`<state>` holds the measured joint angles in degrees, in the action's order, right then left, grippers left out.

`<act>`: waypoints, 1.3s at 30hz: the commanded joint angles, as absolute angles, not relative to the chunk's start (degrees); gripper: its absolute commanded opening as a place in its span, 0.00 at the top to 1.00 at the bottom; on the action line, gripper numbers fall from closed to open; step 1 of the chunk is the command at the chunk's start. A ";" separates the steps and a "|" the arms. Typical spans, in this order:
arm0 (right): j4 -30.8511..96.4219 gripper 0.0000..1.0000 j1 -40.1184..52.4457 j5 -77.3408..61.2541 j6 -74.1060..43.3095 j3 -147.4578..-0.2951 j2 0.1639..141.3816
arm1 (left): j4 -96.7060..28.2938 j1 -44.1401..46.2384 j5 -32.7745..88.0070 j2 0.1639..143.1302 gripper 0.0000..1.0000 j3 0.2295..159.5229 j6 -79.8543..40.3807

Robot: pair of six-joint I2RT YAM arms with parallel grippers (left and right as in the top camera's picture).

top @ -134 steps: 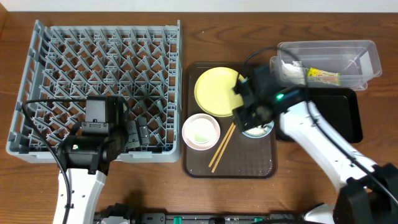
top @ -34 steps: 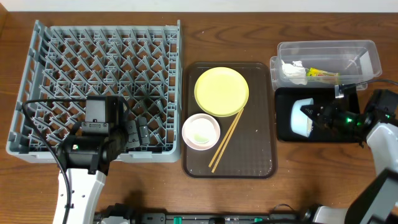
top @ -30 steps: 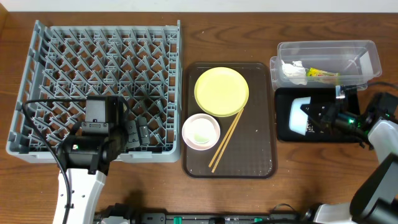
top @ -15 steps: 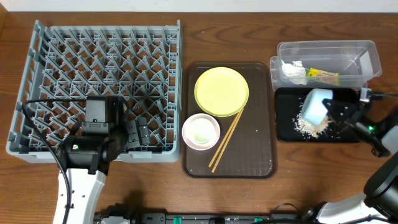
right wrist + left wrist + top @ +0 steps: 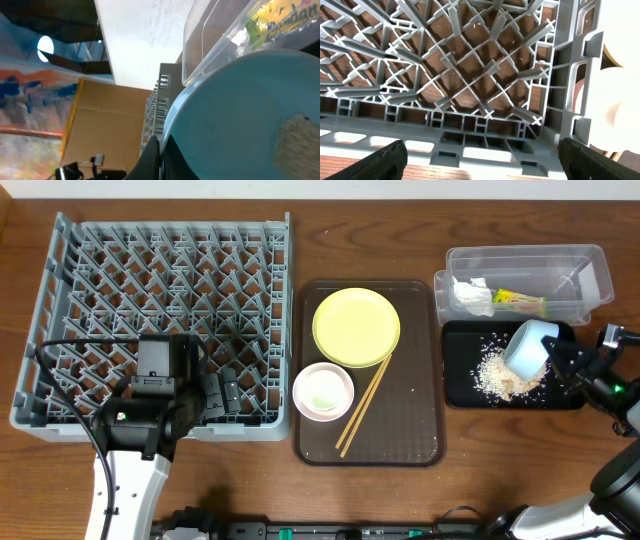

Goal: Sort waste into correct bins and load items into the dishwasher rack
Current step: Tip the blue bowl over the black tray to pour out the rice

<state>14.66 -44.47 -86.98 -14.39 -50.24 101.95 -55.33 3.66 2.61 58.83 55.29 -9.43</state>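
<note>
The right gripper (image 5: 556, 360) is pinched tight on the rim of the light blue bowl (image 5: 527, 348), which is tipped on its side over the black tray (image 5: 458, 385) near the right edge of the table (image 5: 470, 470). Rice scraps (image 5: 495, 372) lie heaped on the tray's middle, and what looks like a clump clings inside the bowl. At the table's far right corner, the clear tub (image 5: 580, 280) holds the tissue (image 5: 470, 293) and the wrapper (image 5: 520, 302). The left gripper (image 5: 220, 393) hangs spread wide over the near edge of the dishwasher rack (image 5: 170, 280).

Grey plastic lattice rack (image 5: 568, 60) fills view, brown wooden table (image 5: 340, 167) beneath; left gripper (image 5: 482, 164) jaws wide apart; blurred white bowl (image 5: 615, 115) at right.
</note>
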 commanded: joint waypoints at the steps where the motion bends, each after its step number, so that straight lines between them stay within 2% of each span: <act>1: 14.35 0.99 -44.88 -87.83 -19.66 -50.13 102.24 | -55.42 3.90 2.37 58.72 0.02 56.49 -10.20; 12: 14.33 0.99 -43.55 -84.29 -25.36 -50.13 102.24 | -55.44 3.90 2.37 58.72 0.02 56.49 -10.20; 17: 8.97 0.99 -43.42 -89.34 -25.85 -50.13 102.21 | -55.44 3.90 2.37 58.72 0.02 56.49 -10.20; 20: 10.04 0.99 -43.53 -86.00 -30.46 -50.13 102.24 | -55.44 3.90 2.39 58.72 0.02 56.49 -10.20; 23: 5.39 0.99 -43.03 -89.43 -27.90 -50.13 102.19 | -55.46 3.90 2.37 58.72 0.02 56.49 -10.20; 27: 6.63 0.99 -43.05 -87.13 -31.73 -50.13 102.08 | -55.44 3.90 2.37 58.72 0.02 56.49 -10.20; 39: 3.64 0.99 -41.95 -89.36 -31.22 -50.13 102.06 | -55.42 3.90 2.37 58.72 0.02 56.49 -10.20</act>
<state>3.73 -43.46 -87.26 -30.83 -50.06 101.95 -55.33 3.66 2.63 58.83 55.27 -9.45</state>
